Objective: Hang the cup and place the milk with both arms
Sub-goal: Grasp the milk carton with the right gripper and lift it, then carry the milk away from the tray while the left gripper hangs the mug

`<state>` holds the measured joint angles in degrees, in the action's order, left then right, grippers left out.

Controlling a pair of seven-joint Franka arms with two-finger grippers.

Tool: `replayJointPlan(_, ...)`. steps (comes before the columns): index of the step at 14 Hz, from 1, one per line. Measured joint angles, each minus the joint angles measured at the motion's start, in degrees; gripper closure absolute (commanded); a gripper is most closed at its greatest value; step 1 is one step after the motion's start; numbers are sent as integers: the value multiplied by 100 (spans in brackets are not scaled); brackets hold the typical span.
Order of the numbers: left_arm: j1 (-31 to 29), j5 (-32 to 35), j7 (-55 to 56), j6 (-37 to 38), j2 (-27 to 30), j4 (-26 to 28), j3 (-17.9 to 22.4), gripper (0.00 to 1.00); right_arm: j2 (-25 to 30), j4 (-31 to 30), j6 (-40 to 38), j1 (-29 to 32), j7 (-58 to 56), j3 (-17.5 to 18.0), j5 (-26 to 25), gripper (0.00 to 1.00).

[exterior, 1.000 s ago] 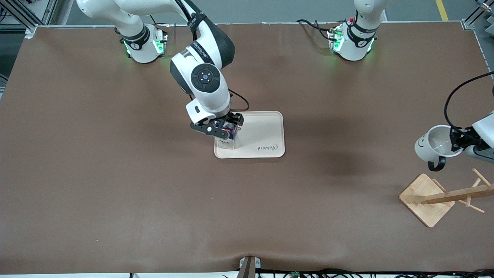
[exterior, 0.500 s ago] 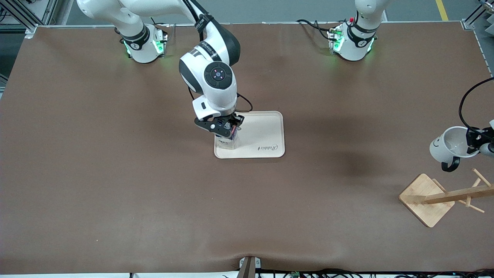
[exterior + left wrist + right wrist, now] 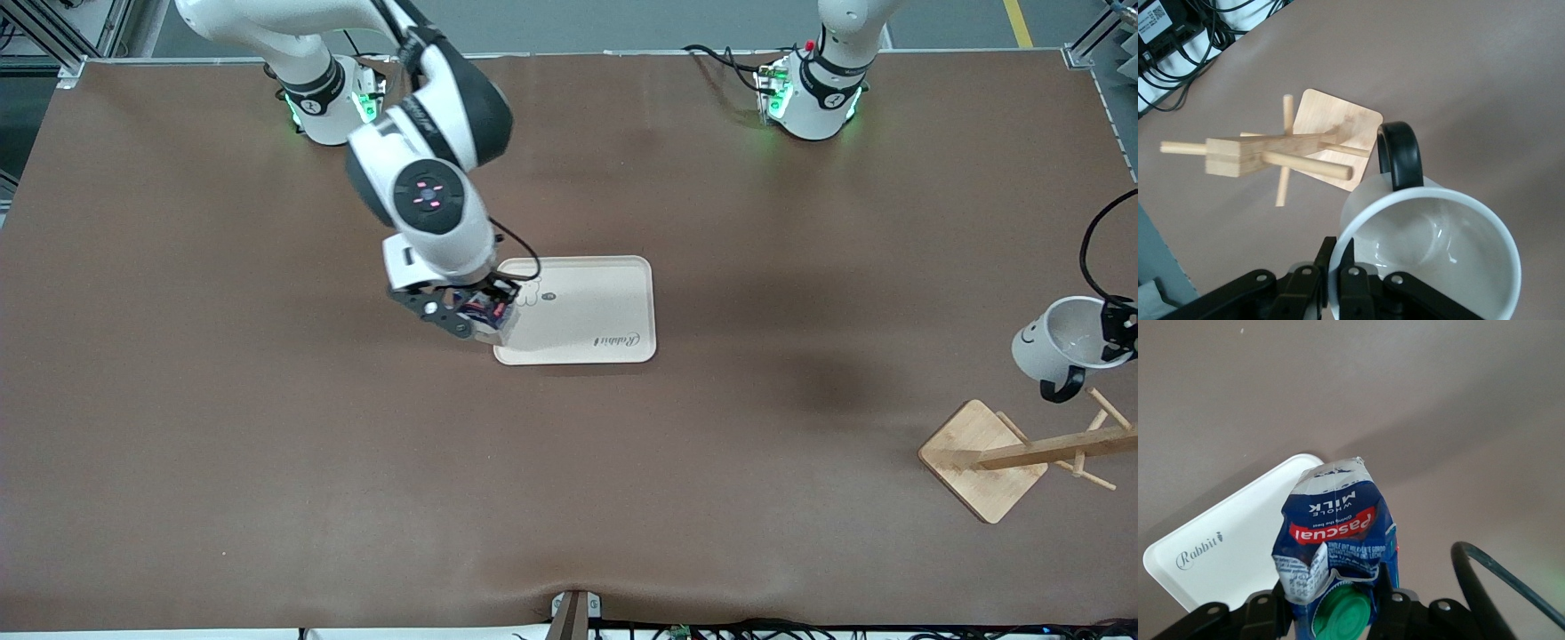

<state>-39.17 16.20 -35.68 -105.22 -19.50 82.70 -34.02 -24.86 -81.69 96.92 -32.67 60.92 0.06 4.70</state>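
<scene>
Right wrist view: the right gripper (image 3: 1331, 600) is closing on the crumpled blue-and-white milk carton (image 3: 1335, 540) (light, soft-walled) at the cream plastic tray's (image 3: 605, 307) nine-o'clock edge. Left gripper (image 3: 1338, 280) pinches the rigid, breakable white smiley cup's (image 3: 1431, 253) rim above the bamboo rack (image 3: 1271, 150).

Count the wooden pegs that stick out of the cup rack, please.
6 can be seen on the cup rack in the left wrist view, sticking out around its post, near the cup. More may be hidden by the post.

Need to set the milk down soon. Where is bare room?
The tray is bare apart from its corner under the right gripper and milk. Open table lies between tray and rack. It is crowded at the rack, where the left gripper holds the cup.
</scene>
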Motion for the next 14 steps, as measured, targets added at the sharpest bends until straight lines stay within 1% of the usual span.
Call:
replayJointPlan(2, -34, 0, -132, -72, -75, -29, 42, 100, 218, 92, -521, 369, -608, -16, 13, 100)
replayJointPlan(4, -76, 0, -229, -135, -124, -46, 44, 100, 464, 99, -1117, 885, -1287, -34, 9, 100)
replayJointPlan(5, -89, 0, -284, -191, -137, -57, 44, 100, 569, 97, -1296, 1177, -1621, -45, 3, 100)
replayJointPlan(9, -166, 0, -376, -259, -203, -114, 46, 100, 816, -28, -1446, 2491, -3313, -73, -37, 100)
replayJointPlan(11, -201, 0, -437, -293, -262, -128, 47, 100, 825, -193, -1445, 3106, -3745, -81, -52, 100)
replayJointPlan(14, -304, 0, -499, -483, -376, -135, 49, 100, 835, -540, -1422, 3655, -4351, -81, -65, 100)
